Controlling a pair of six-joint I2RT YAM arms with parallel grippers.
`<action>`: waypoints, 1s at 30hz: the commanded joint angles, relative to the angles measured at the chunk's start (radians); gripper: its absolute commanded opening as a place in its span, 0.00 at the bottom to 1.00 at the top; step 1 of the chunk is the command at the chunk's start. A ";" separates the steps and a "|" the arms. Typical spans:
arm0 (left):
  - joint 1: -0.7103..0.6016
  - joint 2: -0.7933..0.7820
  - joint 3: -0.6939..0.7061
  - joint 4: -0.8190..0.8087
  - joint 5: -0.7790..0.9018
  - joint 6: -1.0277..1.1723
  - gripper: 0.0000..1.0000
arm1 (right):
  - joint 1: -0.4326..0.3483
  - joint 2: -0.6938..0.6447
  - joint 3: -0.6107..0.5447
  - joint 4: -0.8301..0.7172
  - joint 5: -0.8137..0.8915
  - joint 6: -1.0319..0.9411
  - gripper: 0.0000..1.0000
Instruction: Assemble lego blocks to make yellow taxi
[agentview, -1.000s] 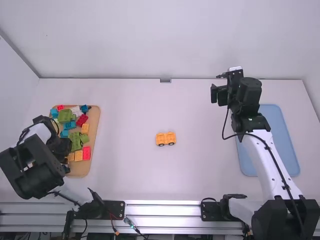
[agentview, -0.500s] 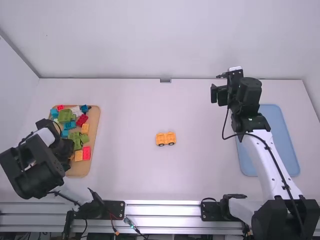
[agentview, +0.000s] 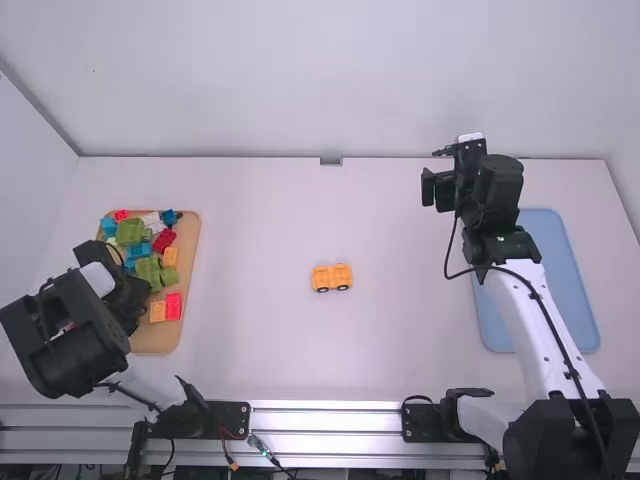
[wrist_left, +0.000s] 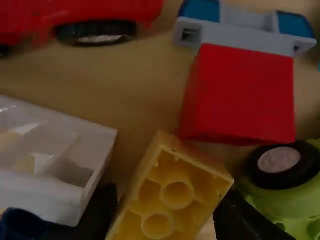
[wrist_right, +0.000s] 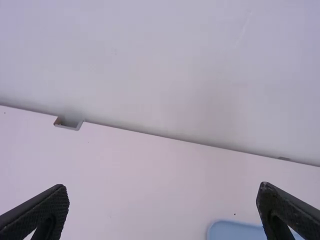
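Open around a yellow block (wrist_left: 177, 194), the left end effector (agentview: 136, 312) has one finger on each side of it, at the near part of the tan board (agentview: 152, 341). The block is tipped, so its hollow belly shows, with round tubes inside and thin, straight walls. A white block (wrist_left: 87, 142) with square corners and open boxes in it is just beside. Near them is a shiny, smooth red block (wrist_left: 245, 95), touching a gray and blue piece (wrist_left: 237, 37). A green piece (wrist_left: 280, 200) has a round black wheel (wrist_left: 279, 160) with a pale middle. A red car (wrist_left: 100, 10) has a dark tire too.

The little orange-yellow car (agentview: 332, 278) sits upright on the smooth white counter (agentview: 260, 310), in the space between the two arms. It looks like hard plastic, boxy, with two round black wheels on the side you can see.

The right end effector (agentview: 437, 175) is up past the flat blue tray (agentview: 550, 280), which has round corners. Its black, bumpy fingers (wrist_right: 40, 210) are wide apart, with nothing between them.
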 joint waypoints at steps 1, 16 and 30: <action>-0.006 -0.004 -0.011 0.001 0.003 0.105 0.48 | 0.005 0.004 0.029 0.004 -0.003 0.006 0.99; -0.006 -0.004 -0.011 0.075 0.008 0.375 0.47 | 0.005 0.004 0.029 0.004 -0.003 0.006 0.99; -0.007 -0.004 -0.015 0.074 0.068 0.375 0.23 | 0.005 0.004 0.029 0.004 -0.003 0.006 0.99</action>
